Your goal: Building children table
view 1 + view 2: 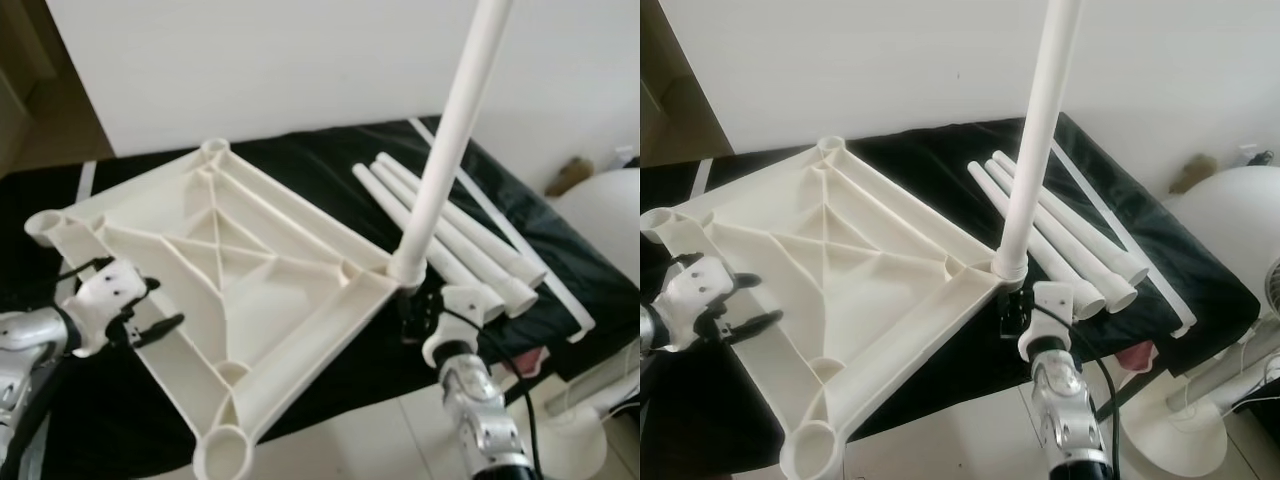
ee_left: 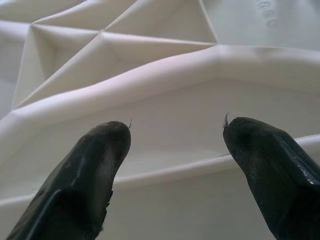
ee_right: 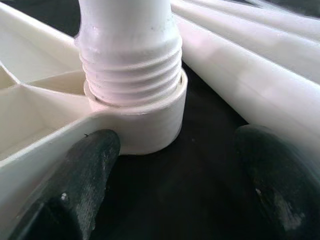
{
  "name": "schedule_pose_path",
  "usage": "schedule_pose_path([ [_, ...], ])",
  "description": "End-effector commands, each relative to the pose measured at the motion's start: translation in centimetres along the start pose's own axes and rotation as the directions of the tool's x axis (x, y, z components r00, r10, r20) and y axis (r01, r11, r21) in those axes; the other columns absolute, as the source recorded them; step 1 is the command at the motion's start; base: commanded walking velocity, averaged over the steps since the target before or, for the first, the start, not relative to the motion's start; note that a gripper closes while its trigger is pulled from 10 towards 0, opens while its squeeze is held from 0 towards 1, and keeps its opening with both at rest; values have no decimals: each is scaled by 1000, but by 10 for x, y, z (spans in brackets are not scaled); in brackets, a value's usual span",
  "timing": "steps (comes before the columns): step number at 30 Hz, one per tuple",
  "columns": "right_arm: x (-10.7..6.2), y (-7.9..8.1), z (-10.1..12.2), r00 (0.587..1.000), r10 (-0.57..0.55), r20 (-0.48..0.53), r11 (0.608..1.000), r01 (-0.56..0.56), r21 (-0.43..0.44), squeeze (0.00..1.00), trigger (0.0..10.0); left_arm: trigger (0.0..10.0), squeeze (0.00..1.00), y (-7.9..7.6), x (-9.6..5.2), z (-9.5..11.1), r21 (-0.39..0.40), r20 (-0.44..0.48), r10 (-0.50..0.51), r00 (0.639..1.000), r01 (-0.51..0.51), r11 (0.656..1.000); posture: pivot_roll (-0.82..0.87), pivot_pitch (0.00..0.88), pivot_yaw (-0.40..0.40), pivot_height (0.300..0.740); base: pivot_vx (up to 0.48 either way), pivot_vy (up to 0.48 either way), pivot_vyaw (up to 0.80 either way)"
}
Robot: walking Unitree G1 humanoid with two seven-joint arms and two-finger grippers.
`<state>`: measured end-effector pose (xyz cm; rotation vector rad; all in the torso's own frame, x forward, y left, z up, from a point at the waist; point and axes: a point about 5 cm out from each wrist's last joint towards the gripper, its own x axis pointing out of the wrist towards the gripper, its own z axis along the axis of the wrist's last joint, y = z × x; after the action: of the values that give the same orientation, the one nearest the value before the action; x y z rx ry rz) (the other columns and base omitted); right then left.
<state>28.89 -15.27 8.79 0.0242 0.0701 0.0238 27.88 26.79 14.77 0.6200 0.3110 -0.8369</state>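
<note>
the near corner socket (image 1: 226, 452) of the white tabletop (image 1: 262, 300) sits closest, a round open collar hanging over the front edge of the black-covered surface (image 1: 330, 160). the tabletop lies upside down with its ribbed underside up, two more open sockets showing at its far corners. at its right corner a long white leg (image 1: 446, 150) stands upright in the socket; in the right wrist view its threaded end (image 3: 131, 65) is partly screwed into the collar, with several threads still showing above the rim. the right gripper (image 1: 412, 312) sits just below and beside that corner, its two black fingers (image 3: 75, 185) spread apart either side of the collar and holding nothing. the left gripper (image 1: 150, 322) hovers at the tabletop's left edge, fingers (image 2: 92, 170) apart with the ribbed plastic between and beyond them, not clamped on anything. three loose legs (image 1: 470, 245) lie side by side on the black cover just right of the standing leg, with a thin white strip (image 1: 520, 235) beyond them. a white rounded object (image 1: 605, 215) stands at the far right, off the cover.
</note>
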Motion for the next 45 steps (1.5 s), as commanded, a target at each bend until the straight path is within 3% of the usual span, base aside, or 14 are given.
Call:
schedule_pose_path([
  [1, 7, 5, -6, 998, 33, -61, 999, -33, -11, 0, 10000, 10000, 0, -25, 14, -5, -35, -3, -166, 986, 166, 985, 1, 48, 2, 740, 0, 0, 0],
  [6, 15, 12, -4, 994, 79, -74, 996, -82, -28, 0, 10000, 10000, 0, -34, 20, 1, -31, 25, -202, 979, 203, 979, 3, 49, 5, 740, 0, 0, 0],
  [7, 22, 22, 1, 988, 142, -59, 988, -145, -52, 0, 10000, 10000, 0, -44, 26, 7, -41, 57, -243, 968, 246, 968, 0, 49, 12, 740, 0, 0, 0],
  [9, 26, 26, 3, 985, 164, -55, 984, -167, -57, 0, 10000, 10000, 0, -51, 28, 10, -40, 69, -266, 961, 270, 962, -1, 50, 13, 740, 0, 0, 0],
  [11, 26, 26, 3, 985, 164, -55, 984, -167, -57, 0, 10000, 10000, 0, -51, 28, 10, -40, 69, -266, 961, 270, 962, -1, 50, 13, 740, 0, 0, 0],
  [13, 42, 38, 9, 974, 221, -52, 973, -224, -60, 0, 10000, 10000, 0, -69, 39, 19, -43, 104, -320, 942, 326, 944, 1, 51, 15, 740, 0, 0, 0],
  [20, 55, 47, 18, 962, 271, -32, 959, -273, -81, 0, 10000, 10000, 0, -71, 46, 28, -57, 144, -296, 944, 307, 950, 11, 49, 8, 740, 0, 0, 0],
  [25, 56, 34, 30, 970, 238, 42, 969, -235, -78, 0, 10000, 10000, 0, -44, 36, 26, -95, 181, -160, 970, 179, 979, 16, 50, 1, 740, 0, 0, 0],
  [30, 55, 25, 35, 973, 215, 87, 976, -209, -68, 0, 10000, 10000, 0, -29, 27, 23, -119, 174, -96, 980, 117, 986, 16, 51, 0, 740, 0, 0, 0],
  [32, 50, 12, 40, 973, 184, 138, 982, -177, -62, 0, 10000, 10000, 0, -15, 14, 25, -172, 219, -52, 974, 91, 981, 18, 54, -2, 740, 0, 0, 0],
  [34, 46, 7, 41, 973, 171, 154, 985, -163, -64, 0, 10000, 10000, 0, -11, 8, 25, -179, 230, -53, 972, 96, 979, 16, 56, 0, 740, 0, 0, 0],
  [37, 35, -5, 38, 975, 154, 159, 986, -143, -80, 0, 10000, 10000, 0, -20, 2, 27, -181, 248, -121, 961, 168, 969, 15, 58, 2, 740, 0, 0, 0],
  [40, 32, -9, 36, 976, 149, 158, 987, -136, -86, 0, 10000, 10000, 0, -28, 0, 34, -178, 304, -154, 940, 215, 960, 11, 59, 3, 740, 0, 0, 0],
  [45, 27, -11, 36, 975, 148, 165, 987, -135, -85, 0, 10000, 10000, 0, -36, -1, 34, -182, 296, -201, 934, 261, 948, 14, 58, 4, 740, 0, 0, 0],
])
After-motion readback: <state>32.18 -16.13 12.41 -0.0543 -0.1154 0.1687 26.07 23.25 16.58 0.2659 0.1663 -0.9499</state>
